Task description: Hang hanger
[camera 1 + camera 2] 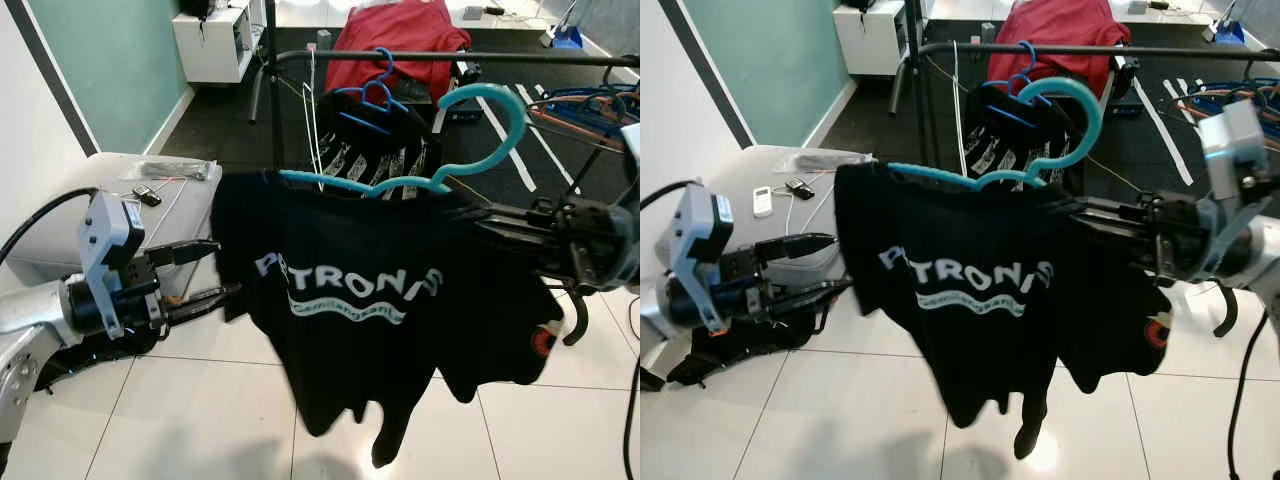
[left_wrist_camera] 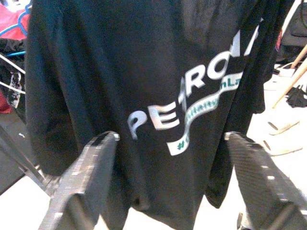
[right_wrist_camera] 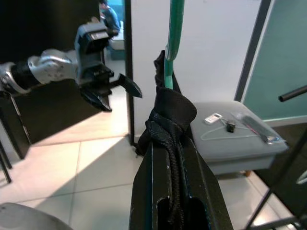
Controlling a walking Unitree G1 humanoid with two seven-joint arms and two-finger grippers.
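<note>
Your right gripper [image 1: 478, 217] is clamped on the shirt's [image 1: 370, 300] shoulder and the teal hanger [image 1: 440, 140] under it, holding both up in front of the rail [image 1: 450, 57]. Your left gripper [image 1: 205, 270] hovers with fingers spread just beside the shirt's sleeve, gripping nothing. Keep the hanger level, lift until its hook clears the rail, then carry it forward and lower it on beside the blue hanger [image 1: 375, 95], and only then let go.

The left gripper [image 1: 205, 275] reaches forward with fingers spread, while the right gripper [image 1: 1090, 225] extends inward, fingers clamped together.
</note>
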